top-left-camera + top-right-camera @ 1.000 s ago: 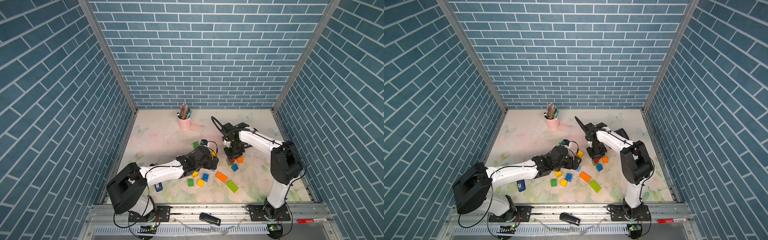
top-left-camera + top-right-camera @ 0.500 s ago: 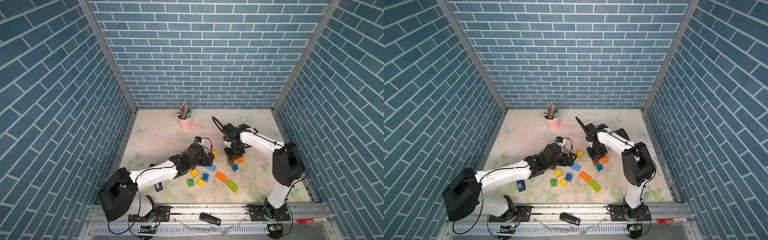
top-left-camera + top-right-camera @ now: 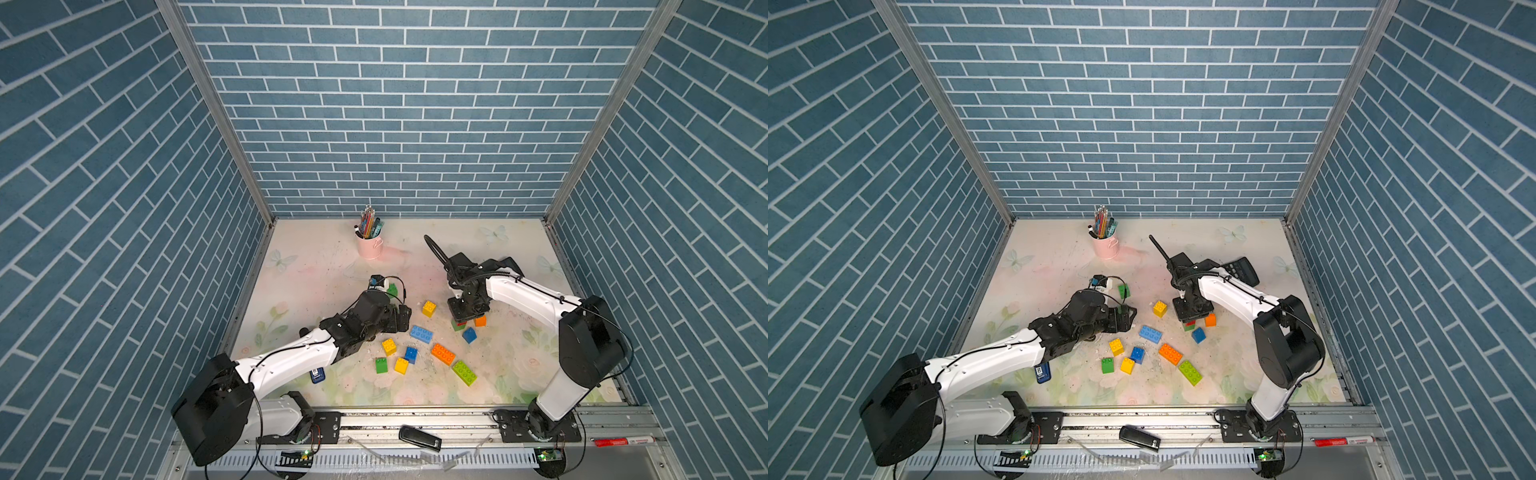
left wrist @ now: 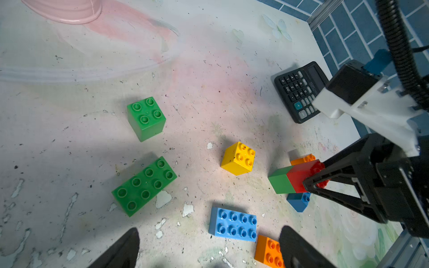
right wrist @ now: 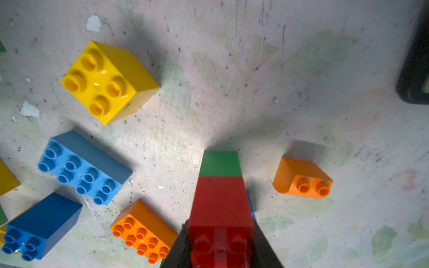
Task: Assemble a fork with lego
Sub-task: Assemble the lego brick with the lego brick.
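My right gripper (image 3: 465, 319) is shut on a red brick (image 5: 220, 208) that sits joined on top of a green brick (image 5: 220, 164); the stack (image 4: 292, 179) stands on the table. My left gripper (image 4: 209, 248) hangs open and holds nothing, well above the table, to the left of a light blue oblong brick (image 4: 233, 224) and an orange one (image 4: 269, 253). In both top views the left gripper (image 3: 1125, 318) is left of the stack. Loose lego lies around: a yellow square (image 3: 429, 308), a green square (image 4: 146, 118), a green oblong (image 4: 144, 185), a lime oblong (image 3: 464, 372), a small orange piece (image 5: 303, 178) and a blue brick (image 3: 469, 334).
A pink cup of pencils (image 3: 369, 245) stands at the back. A black calculator (image 3: 1239, 270) lies behind the right arm. Near the front are more small bricks (image 3: 389, 346), a small blue card (image 3: 318, 375) under the left arm, and the rail with a black object (image 3: 419, 438).
My left gripper has drawn back to the left, away from the right gripper, still open. The right gripper has stayed in place, shut on the red brick.
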{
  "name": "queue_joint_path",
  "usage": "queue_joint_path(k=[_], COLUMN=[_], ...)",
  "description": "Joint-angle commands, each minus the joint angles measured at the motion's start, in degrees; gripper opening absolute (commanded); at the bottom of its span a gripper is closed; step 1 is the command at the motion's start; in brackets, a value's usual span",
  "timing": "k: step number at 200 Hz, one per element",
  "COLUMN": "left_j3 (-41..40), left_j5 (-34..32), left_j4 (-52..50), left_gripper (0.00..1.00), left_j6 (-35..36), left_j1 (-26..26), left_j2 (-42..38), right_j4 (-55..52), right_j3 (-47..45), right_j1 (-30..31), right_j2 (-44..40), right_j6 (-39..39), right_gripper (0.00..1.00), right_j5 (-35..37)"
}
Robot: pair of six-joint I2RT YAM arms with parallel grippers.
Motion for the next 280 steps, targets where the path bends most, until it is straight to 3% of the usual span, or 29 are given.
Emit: queue_joint_path(k=[1,53,121,226,235,261,280], left_j3=[-0.7,0.0,0.3,-2.4,-2.3,-2.2,-1.8], left_j5=[0.0,1.3,1.9,0.8,0.8,1.0,1.0], left_j4=[0.2,1.8,1.5,-3.5,-3.5,-3.1,-3.0], left_gripper=[0.95,0.95,0.95,0.95,0.95,0.95,0.95], left_j6=[0.1,-0.1,-0.4,0.0,0.0,0.0,0.1], left_j1=[0.2,0.2,0.8,3.2,3.2,3.2,3.2], left_j2=[0.2,2.1,1.9,-4.4,-4.4,-4.3,-4.2], right_j4=[11.1,17.6,9.3,11.9,11.8,11.9,12.1], right_j3=[-6.7,-13.5,-9.7,-1.4,-1.2,-0.2,0.3], right_j1=[0.8,1.5,4.0,11.7,11.7,11.7,11.7], right_j2=[2.8,-1.9,-5.6,2.2,2.1,1.0,-0.3], right_j6=[3.2,5.1,2.9,2.3,2.2,2.0,1.7], right_gripper=[0.0,0.0,0.0,0.0,0.1,0.5,0.59], right_j5=[2.4,3.3,-1.9,-1.6,-1.5,-1.8,-1.5])
